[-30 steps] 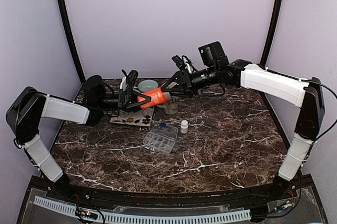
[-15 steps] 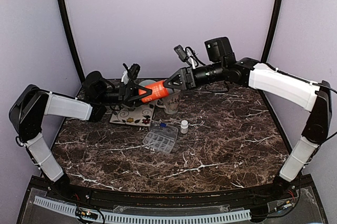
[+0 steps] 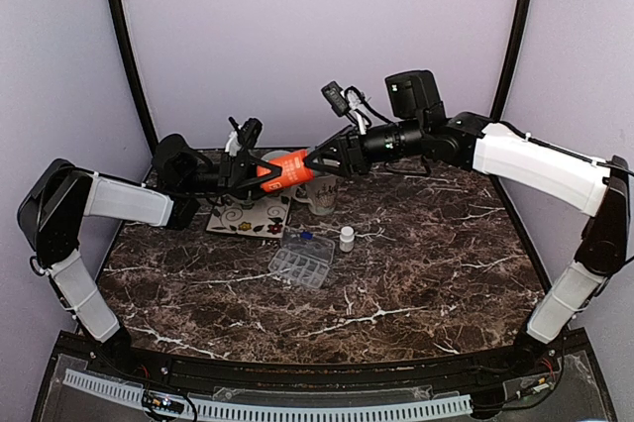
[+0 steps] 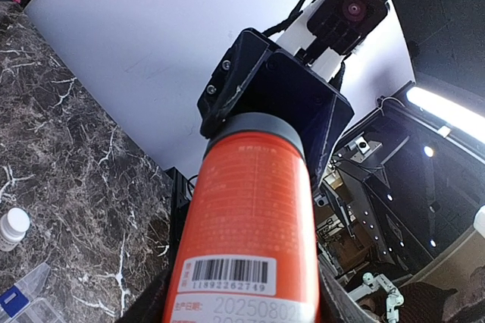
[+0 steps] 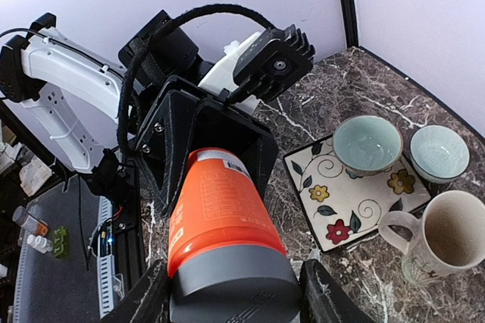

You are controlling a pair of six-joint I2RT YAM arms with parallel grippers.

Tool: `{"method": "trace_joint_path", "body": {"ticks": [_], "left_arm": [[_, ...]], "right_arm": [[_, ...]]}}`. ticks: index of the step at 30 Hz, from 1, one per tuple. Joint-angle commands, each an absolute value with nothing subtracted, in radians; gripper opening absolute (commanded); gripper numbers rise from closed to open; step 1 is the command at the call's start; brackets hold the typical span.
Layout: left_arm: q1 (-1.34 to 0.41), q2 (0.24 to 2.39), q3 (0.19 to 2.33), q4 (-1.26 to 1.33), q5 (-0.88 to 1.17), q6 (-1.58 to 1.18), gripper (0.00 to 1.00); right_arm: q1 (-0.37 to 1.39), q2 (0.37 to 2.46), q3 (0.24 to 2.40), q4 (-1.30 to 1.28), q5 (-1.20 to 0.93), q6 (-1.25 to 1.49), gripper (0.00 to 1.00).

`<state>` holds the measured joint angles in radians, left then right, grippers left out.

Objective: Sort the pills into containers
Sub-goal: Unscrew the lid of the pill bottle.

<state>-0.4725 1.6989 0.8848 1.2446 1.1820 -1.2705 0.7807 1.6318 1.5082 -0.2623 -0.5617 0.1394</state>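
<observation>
Near the middle of the dark marble tabletop [image 3: 416, 283] lies a clear pill box [image 3: 300, 263] with small compartments. A small white bottle [image 3: 347, 238] stands upright just beyond its right corner, and something small and blue sits at its far edge. Farther back, toward the back left corner, a flower-patterned tile [image 3: 248, 218] lies flat with a pale mug [image 3: 322, 201] standing just beside its right edge. The right wrist view shows two pale green bowls [image 5: 367, 142] here, one on the tile and the other close beside it. Above the tile and mug, an orange bottle [image 3: 289, 169] with a grey cap is held in the air on its side between the two arms. The left gripper [image 3: 260, 170] reaches in from the left, its jaws closed around the orange body, with the barcode label showing in the left wrist view. The right gripper [image 3: 319, 159] comes from the right, its jaws closed around the grey cap end. Each holds the bottle about half open, and the two grippers face each other nearly nose to nose. Behind them is a plain lilac wall.
</observation>
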Motion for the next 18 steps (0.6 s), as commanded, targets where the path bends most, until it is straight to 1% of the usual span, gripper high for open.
{"method": "trace_joint_path", "body": {"ticks": [1, 3, 7, 9, 14, 18], "left_arm": [[-0.462, 1.671, 0.910, 1.370, 1.198, -1.307, 0.19], [-0.461, 1.673, 0.905, 1.376, 1.199, -1.308, 0.19], [-0.461, 1.672, 0.900, 1.378, 1.200, -1.303, 0.19], [-0.462, 1.674, 0.895, 1.371, 1.202, -1.293, 0.19], [-0.461, 1.682, 0.887, 1.375, 1.202, -1.283, 0.19], [-0.461, 1.692, 0.884, 1.389, 1.207, -1.288, 0.19]], "right_arm": [[0.808, 1.613, 1.507, -0.309, -0.393, 0.023, 0.15], [0.817, 1.616, 1.507, -0.312, -0.378, 0.016, 0.22], [0.819, 1.619, 1.519, -0.314, -0.381, 0.029, 0.53], [0.820, 1.613, 1.519, -0.304, -0.389, 0.044, 0.64], [0.818, 1.604, 1.525, -0.294, -0.408, 0.080, 0.81], [0.819, 1.600, 1.528, -0.294, -0.419, 0.104, 0.84]]}}
